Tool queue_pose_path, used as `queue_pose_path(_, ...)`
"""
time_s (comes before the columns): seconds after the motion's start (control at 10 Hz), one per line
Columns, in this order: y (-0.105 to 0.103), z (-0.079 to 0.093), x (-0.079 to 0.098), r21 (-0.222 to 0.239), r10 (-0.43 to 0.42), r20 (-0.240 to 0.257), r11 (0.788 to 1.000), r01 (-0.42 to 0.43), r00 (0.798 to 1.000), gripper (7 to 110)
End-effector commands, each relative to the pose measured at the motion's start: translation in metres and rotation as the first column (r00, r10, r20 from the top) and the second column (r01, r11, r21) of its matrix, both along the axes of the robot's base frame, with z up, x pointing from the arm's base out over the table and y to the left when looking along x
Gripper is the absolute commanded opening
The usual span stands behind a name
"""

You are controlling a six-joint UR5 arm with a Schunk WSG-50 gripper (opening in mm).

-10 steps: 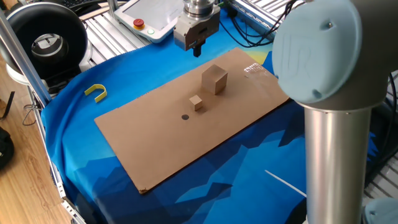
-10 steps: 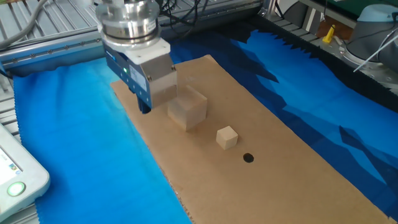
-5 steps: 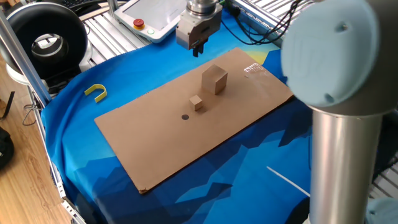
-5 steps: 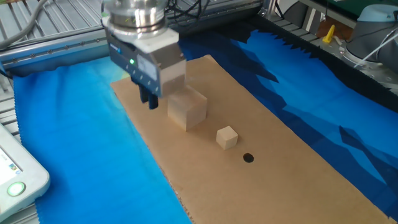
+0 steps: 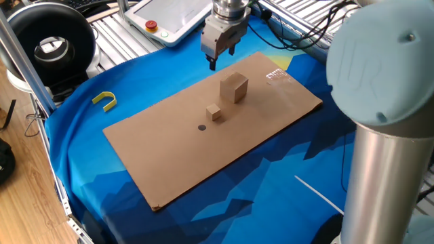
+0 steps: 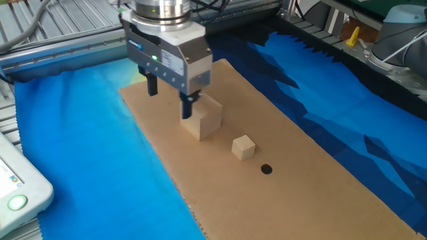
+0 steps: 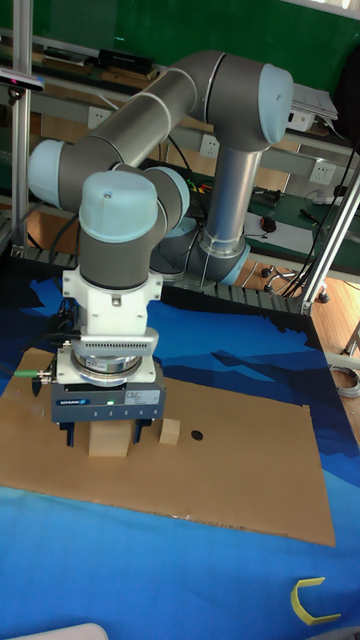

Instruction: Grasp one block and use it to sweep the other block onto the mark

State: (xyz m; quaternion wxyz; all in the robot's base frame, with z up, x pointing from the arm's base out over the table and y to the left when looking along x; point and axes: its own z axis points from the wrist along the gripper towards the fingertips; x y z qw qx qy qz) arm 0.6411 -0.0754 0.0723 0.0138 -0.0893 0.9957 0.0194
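Two-finger grey gripper [image 6: 168,101]: shifted over half a second from the cardboard's edge toward the larger light-brown wooden cube [image 6: 203,117]; jaws spread wide, holding nothing. Cube unmoved, upright on the brown cardboard sheet [image 6: 313,180]. Tiny tan wooden cube [image 6: 243,147]: untouched, between big cube and small dark round dot [image 6: 266,169]. Judged: grasp approach nearly aligned; descent pending.

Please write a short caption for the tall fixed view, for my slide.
Open gripper poised near the large block on the cardboard, with small block and dark mark beside.
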Motion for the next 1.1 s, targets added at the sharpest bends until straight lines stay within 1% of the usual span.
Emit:
queue_pose_path(0.0, 0.007, 0.001, -0.015, -0.02, -0.037, -0.019, 0.999, 0.037, 0.999, 88)
queue_pose_path(0.1, 0.015, -0.002, -0.02, -0.025, -0.046, -0.026, 0.999, 0.046, 0.999, 110)
queue_pose_path(0.2, 0.019, -0.007, -0.023, -0.028, -0.048, -0.032, 0.999, 0.047, 0.998, 110)
queue_pose_path(0.4, 0.018, -0.008, -0.032, -0.021, -0.078, -0.051, 0.997, 0.077, 0.996, 110)
queue_pose_path(0.5, 0.017, -0.009, -0.035, -0.021, -0.082, -0.053, 0.996, 0.081, 0.995, 88)
queue_pose_path(0.6, 0.015, -0.01, -0.035, -0.024, -0.089, -0.053, 0.996, 0.088, 0.995, 88)
queue_pose_path(0.8, 0.011, -0.013, -0.032, -0.034, -0.109, -0.043, 0.994, 0.108, 0.993, 88)
queue_pose_path(0.9, 0.012, -0.015, -0.031, -0.026, -0.136, -0.045, 0.991, 0.135, 0.99, 88)
queue_pose_path(1.0, 0.012, -0.017, -0.029, -0.014, -0.143, -0.046, 0.99, 0.143, 0.989, 88)
